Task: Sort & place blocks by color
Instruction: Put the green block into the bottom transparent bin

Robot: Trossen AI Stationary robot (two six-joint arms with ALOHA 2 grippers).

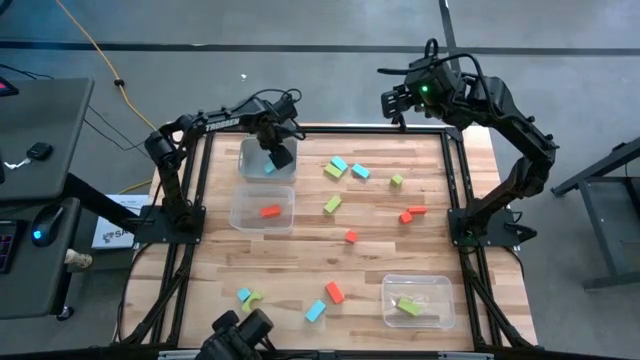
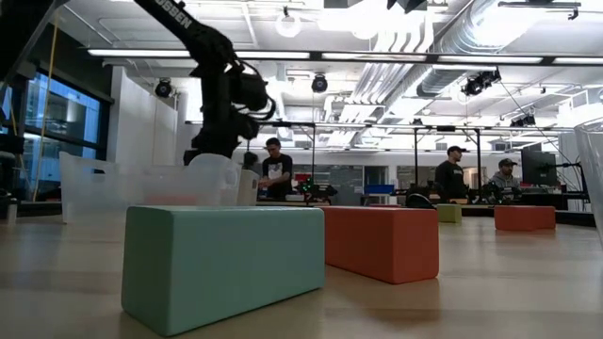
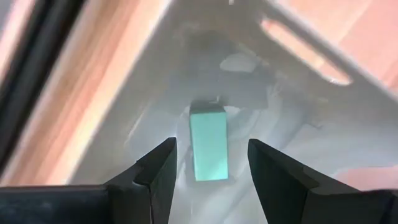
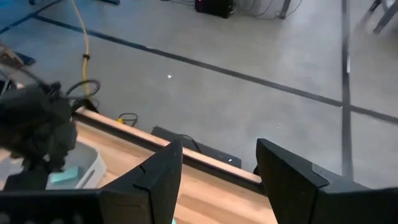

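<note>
My left gripper (image 1: 278,152) hangs open inside the far-left clear bin (image 1: 248,150). In the left wrist view a cyan block (image 3: 208,149) lies flat on the bin floor between its spread fingers (image 3: 163,163), with a gap on each side. My right gripper (image 4: 219,144) waits open above the table's far edge (image 1: 395,100). Loose cyan (image 1: 339,164), green (image 1: 332,204) and red (image 1: 351,236) blocks lie on the table. In the low view a cyan block (image 2: 221,264) and a red one (image 2: 382,243) sit close.
A second clear bin (image 1: 240,222) near the left edge holds a red block (image 1: 270,211). A third bin (image 1: 440,318) near the right corner holds a green block (image 1: 408,306). A green arch (image 1: 254,299) and more blocks lie along the near edge. People stand in the room behind (image 2: 275,168).
</note>
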